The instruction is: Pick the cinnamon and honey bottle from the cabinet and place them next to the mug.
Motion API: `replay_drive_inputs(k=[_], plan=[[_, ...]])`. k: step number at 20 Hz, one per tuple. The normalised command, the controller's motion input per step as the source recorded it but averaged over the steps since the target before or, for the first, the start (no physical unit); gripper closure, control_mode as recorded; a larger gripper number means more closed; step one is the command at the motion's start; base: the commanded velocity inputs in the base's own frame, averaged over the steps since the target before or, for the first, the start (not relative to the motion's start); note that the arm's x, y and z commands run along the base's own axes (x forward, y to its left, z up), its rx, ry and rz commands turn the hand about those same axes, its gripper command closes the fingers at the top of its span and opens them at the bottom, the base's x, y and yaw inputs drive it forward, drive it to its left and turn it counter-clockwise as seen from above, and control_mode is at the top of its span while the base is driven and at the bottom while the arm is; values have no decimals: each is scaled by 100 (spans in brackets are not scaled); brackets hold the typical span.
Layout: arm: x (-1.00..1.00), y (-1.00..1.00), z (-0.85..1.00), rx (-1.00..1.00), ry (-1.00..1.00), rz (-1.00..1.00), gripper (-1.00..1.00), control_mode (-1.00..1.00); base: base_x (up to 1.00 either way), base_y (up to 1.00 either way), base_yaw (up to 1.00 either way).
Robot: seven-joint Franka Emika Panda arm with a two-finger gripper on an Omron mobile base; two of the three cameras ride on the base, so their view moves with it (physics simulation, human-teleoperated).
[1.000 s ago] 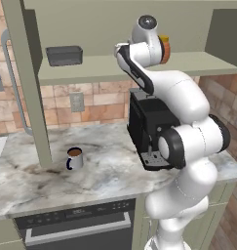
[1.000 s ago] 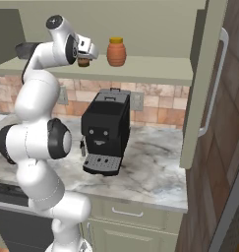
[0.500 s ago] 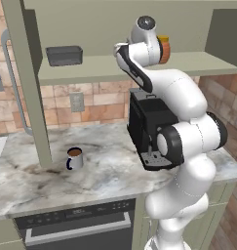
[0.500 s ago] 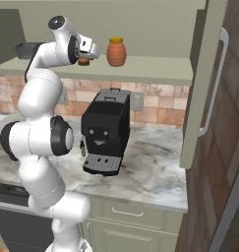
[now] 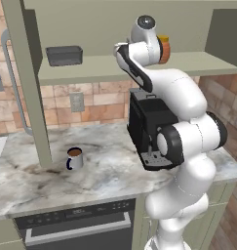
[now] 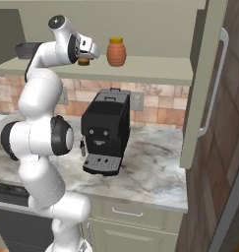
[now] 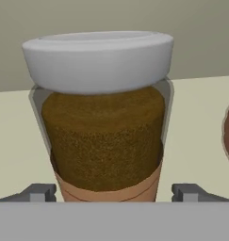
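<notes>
Beside the honey bottle [image 6: 116,51], my end effector [image 6: 86,54] hides most of the cinnamon [image 7: 104,120]. Close up, brown powder fills its clear body under a white lid. My fingers [image 7: 38,192] stand spread either side, not touching.

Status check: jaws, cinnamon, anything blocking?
Gripper jaws open, either side of cinnamon on cabinet shelf. Honey bottle close beside. Nothing blocking.

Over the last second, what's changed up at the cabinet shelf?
Little has visibly changed. The gripper stays at the cinnamon, jaws either side of the jar and not visibly clamped. The honey bottle on the cabinet shelf, the mug and the coffee machine stayed put.
</notes>
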Motion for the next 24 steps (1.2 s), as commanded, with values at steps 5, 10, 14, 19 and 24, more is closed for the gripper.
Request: replay_drive_inputs(k=[5, 10, 14, 19, 24], plan=[[0, 0, 0, 0, 0, 0, 100, -100, 0, 0, 0], [-7, 0, 0, 0, 0, 0, 100, -100, 0, 0, 0], [-30, 10, 0, 0, 0, 2, 100, -100, 0, 0, 0], [-61, 28, 0, 0, -5, 5, 100, -100, 0, 0, 0], [-73, 35, 0, 0, -6, 6, 100, -100, 0, 0, 0]])
